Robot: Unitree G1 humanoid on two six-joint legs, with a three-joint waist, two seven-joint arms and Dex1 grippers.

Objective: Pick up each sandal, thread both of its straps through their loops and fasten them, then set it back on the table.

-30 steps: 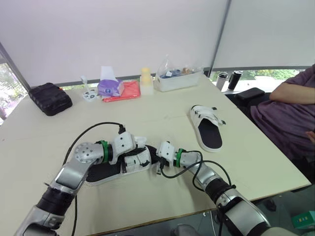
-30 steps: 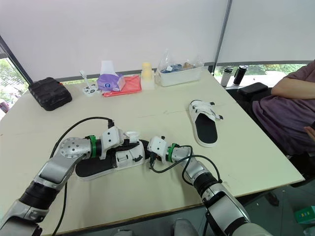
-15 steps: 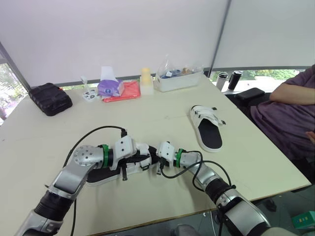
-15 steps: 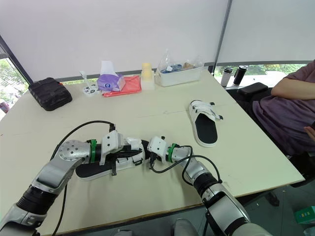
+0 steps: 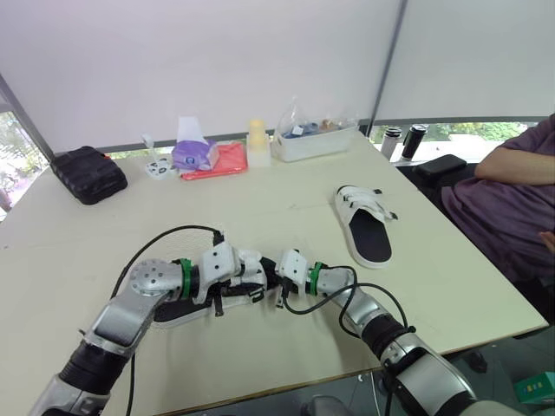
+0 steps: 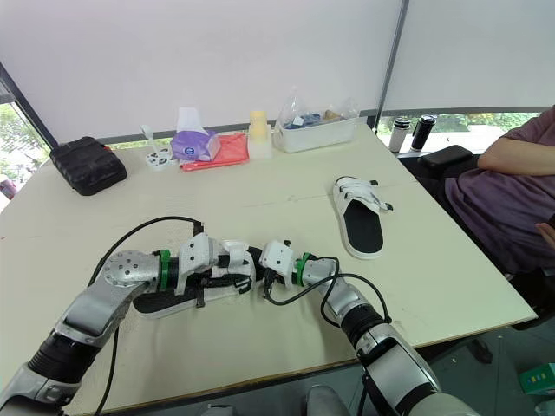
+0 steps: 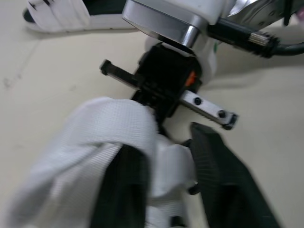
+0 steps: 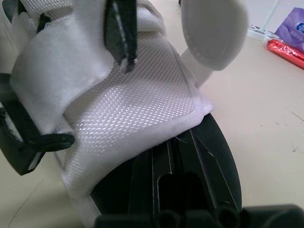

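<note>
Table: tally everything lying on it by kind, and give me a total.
Sandals: 2
Black case: 1
Purple tissue pack: 1
Red pouch: 1
Pale yellow container: 1
Clear bin: 1
Small white item: 1
Total: 8

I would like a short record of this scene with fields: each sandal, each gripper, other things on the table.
near sandal: at the front of the table, between both grippers
far sandal: lying on the table to the right, untouched
left gripper: at the near sandal's white straps
right gripper: at the same sandal's toe end, facing the left gripper
far edge: black case, tissue pack, clear bin
</note>
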